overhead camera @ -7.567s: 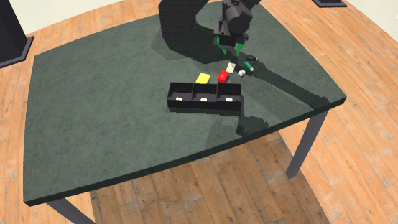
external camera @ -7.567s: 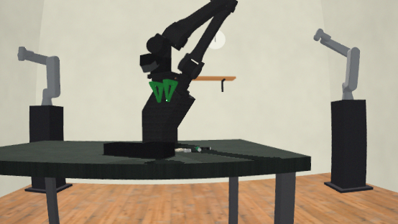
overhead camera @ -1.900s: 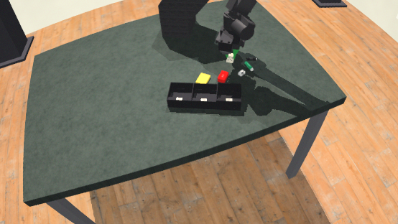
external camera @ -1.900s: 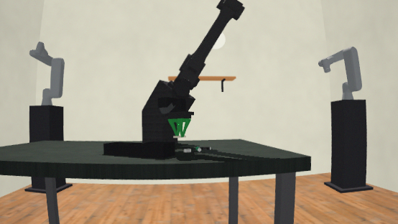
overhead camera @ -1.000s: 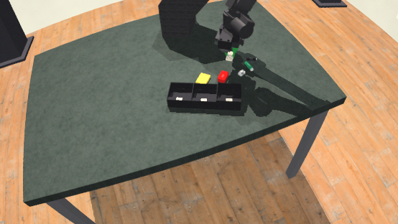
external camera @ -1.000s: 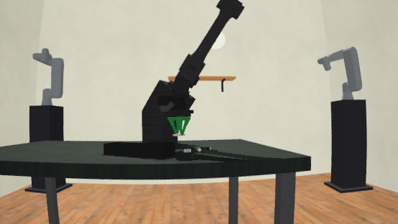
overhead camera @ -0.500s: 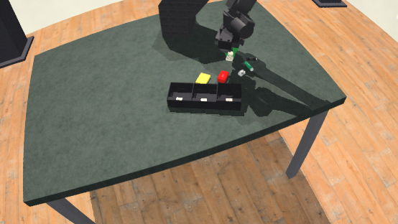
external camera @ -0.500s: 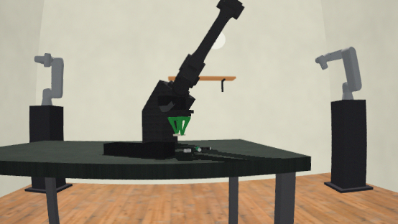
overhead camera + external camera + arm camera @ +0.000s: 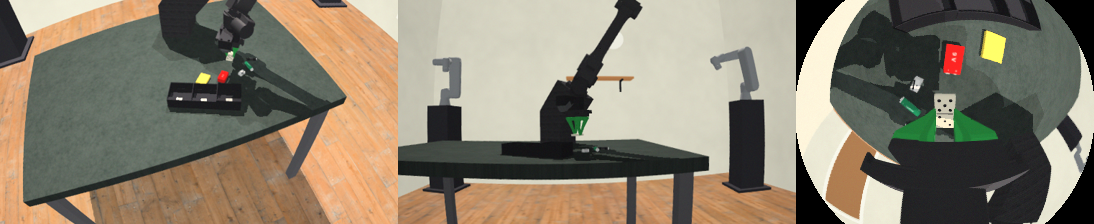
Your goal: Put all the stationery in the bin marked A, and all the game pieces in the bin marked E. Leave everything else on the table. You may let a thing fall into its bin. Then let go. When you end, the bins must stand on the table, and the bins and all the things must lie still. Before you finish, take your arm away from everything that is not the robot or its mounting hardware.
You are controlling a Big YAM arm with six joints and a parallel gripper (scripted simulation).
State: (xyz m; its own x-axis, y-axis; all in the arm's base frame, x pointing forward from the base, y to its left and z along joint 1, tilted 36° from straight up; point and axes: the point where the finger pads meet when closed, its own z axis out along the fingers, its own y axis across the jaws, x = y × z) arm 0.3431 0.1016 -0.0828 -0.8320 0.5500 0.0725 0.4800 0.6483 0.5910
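Note:
My gripper (image 9: 230,54) has green fingers and is shut on a white die (image 9: 945,110), held above the table behind the bins. The die also shows in the top view (image 9: 229,56). In the exterior view the gripper (image 9: 577,133) hangs a little above the table top. A black row of three bins (image 9: 205,96) stands in front, each with a small white label; the letters are too small to read. A yellow block (image 9: 203,77) and a red block (image 9: 223,76) lie just behind the bins. A green marker (image 9: 248,65), a small white piece (image 9: 241,72) and a small black thing (image 9: 251,58) lie to the right.
The arm's black base (image 9: 178,21) stands at the back of the table. The table's right edge (image 9: 334,97) lies beyond the small things. Other robot arms on black pedestals (image 9: 746,140) stand off the table.

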